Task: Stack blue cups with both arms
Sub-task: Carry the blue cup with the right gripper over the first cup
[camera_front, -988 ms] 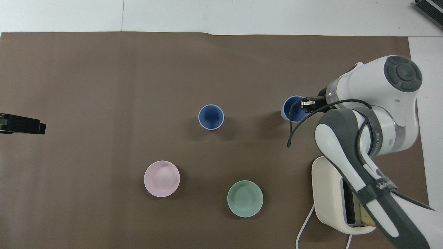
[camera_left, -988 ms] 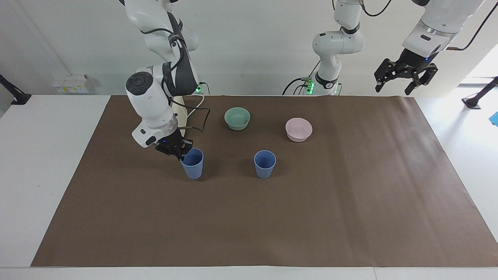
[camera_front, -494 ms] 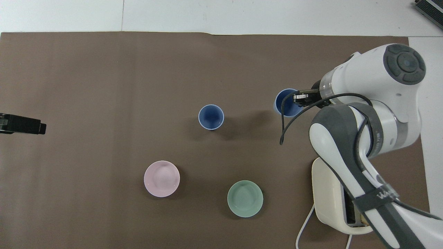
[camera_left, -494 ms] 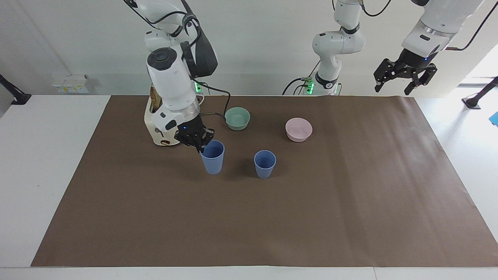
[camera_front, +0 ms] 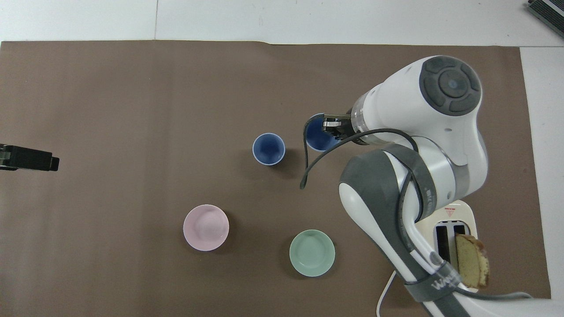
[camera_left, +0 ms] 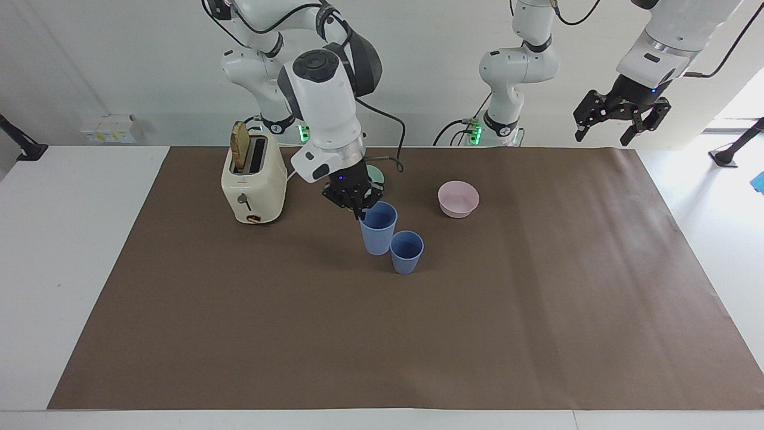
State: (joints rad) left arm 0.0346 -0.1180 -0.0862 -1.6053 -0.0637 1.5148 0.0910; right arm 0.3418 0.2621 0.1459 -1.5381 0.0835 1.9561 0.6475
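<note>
One blue cup (camera_left: 406, 252) (camera_front: 269, 149) stands upright on the brown mat (camera_left: 418, 334) near the middle of the table. My right gripper (camera_left: 358, 209) (camera_front: 328, 127) is shut on the rim of the other blue cup (camera_left: 378, 230) (camera_front: 318, 136). That cup hangs upright well above the mat, close beside the standing cup toward the right arm's end. My left gripper (camera_left: 615, 128) (camera_front: 44, 159) waits open and empty, raised over the table's edge at the left arm's end.
A cream toaster (camera_left: 253, 179) (camera_front: 454, 237) with a bread slice stands at the right arm's end. A mint-green bowl (camera_left: 376, 174) (camera_front: 312, 252), partly hidden by the right gripper, and a pink bowl (camera_left: 458, 199) (camera_front: 205, 227) sit nearer the robots than the standing cup.
The right gripper has carried its blue cup up and along the table toward the standing cup, uncovering the toaster. The left gripper has hardly moved.
</note>
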